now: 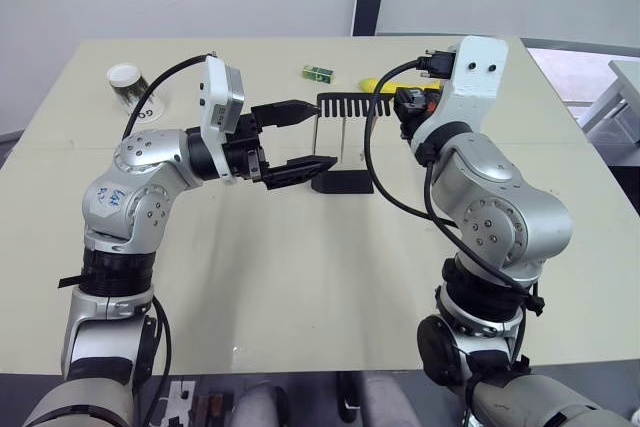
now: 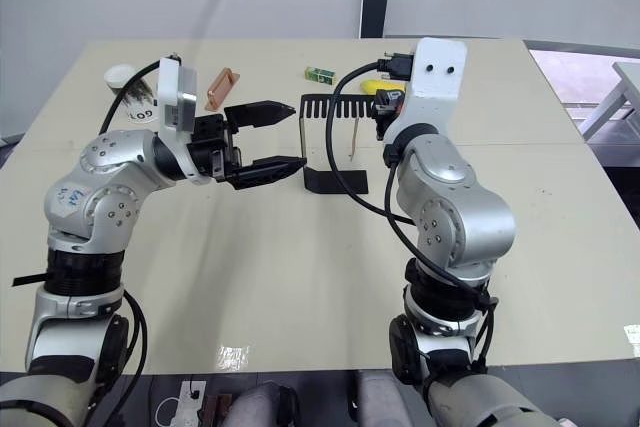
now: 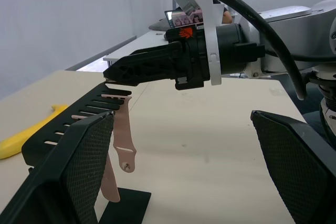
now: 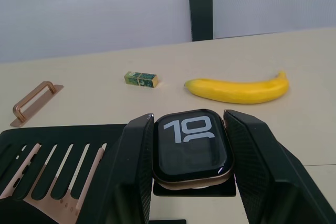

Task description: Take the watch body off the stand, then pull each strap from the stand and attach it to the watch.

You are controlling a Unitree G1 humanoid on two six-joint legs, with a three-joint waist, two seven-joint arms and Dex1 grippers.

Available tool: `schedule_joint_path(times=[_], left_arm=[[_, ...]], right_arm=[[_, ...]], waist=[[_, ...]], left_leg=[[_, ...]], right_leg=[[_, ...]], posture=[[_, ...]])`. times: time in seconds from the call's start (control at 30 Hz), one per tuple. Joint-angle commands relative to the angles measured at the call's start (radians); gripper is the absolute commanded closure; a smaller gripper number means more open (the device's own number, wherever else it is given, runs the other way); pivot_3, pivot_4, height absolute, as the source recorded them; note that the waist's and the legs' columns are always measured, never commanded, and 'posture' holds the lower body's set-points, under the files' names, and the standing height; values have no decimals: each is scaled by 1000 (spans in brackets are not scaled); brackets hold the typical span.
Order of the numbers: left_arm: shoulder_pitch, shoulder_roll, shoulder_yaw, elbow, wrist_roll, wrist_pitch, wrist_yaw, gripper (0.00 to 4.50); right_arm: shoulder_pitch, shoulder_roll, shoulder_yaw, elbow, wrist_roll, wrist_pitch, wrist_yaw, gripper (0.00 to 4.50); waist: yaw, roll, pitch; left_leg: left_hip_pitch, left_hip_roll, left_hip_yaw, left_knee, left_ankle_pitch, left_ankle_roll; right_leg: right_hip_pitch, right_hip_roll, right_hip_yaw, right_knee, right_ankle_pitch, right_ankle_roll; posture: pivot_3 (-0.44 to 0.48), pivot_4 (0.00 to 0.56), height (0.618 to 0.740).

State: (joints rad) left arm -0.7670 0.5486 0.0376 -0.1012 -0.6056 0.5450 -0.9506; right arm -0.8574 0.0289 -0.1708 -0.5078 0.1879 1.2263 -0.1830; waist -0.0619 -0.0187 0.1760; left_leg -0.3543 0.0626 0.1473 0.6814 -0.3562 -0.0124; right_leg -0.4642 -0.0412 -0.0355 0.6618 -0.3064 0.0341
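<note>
A paper cup stood at the far left of the table, and in the right eye view a copper-brown handle lay just past the left arm. The left tool hung released, its two black fingers spread apart on the left side of the stand, holding nothing. The stand stood upright near the table's middle, its slotted top plate facing the robot, with the two pinkish-tan straps hanging down from the slots. At the right end of that plate the right tool was clenched on the watch body, one finger against each side, the watch body sitting over the plate. Behind the stand lay a small green box and, further right, a yellow banana.
</note>
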Motion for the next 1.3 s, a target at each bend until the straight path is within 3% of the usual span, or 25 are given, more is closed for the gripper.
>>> schedule_joint_path(times=[0.03, 0.2, 0.47, 0.6, 0.77, 0.97, 1.3], left_arm=[[-1, -1, 28, -24, -13, -9, 7, 0], [-2, -4, 29, -27, -20, -6, 7, 0], [51, 8, 23, -91, -90, 53, -27, 0], [123, 30, -4, -146, -115, 81, -79, 0], [207, 30, -66, -143, -39, -14, -138, 0], [227, -25, -139, -56, 69, -159, -166, 0], [206, -59, -170, -1, 106, -209, -206, 0]], right_arm=[[-25, 0, -7, -52, 16, 10, 19, 2940], [-47, 2, -40, -111, 45, 59, 33, 2940], [23, -120, -128, -332, 173, 180, 199, 2940], [169, -249, -221, -449, 270, 219, 346, 2940], [442, -333, -358, -514, 335, 178, 465, 2940], [818, -355, -364, -374, 264, -157, 537, 2940], [929, -345, -221, -96, 185, -523, 551, 2940]], waist=[[0, 0, 0], [0, 0, 0], [4, 0, 0], [7, 0, 0], [9, 0, 0], [10, 0, 0], [7, 0, 0]], left_leg=[[0, 0, 0, 0, 0, 0], [0, 0, 0, 0, 0, 0], [0, 0, 0, 0, 0, 0], [0, 0, -1, -1, 0, 1], [1, 0, -1, -1, -1, 1], [1, 0, 1, -1, -1, 1], [3, 2, 3, -1, 0, 0]], right_leg=[[0, 0, 0, 0, 0, 0], [0, 0, 0, 0, 0, 0], [0, 0, 0, -1, 0, 0], [1, 0, 0, -2, 0, 0], [2, 0, 0, -3, 0, 0], [2, 2, 2, -4, 0, 0], [3, 12, 18, -3, 1, 1]], posture=[[0, 150, 740], [0, 150, 740], [0, 150, 740], [0, 150, 740], [0, 150, 740], [0, 150, 740], [0, 150, 740]])
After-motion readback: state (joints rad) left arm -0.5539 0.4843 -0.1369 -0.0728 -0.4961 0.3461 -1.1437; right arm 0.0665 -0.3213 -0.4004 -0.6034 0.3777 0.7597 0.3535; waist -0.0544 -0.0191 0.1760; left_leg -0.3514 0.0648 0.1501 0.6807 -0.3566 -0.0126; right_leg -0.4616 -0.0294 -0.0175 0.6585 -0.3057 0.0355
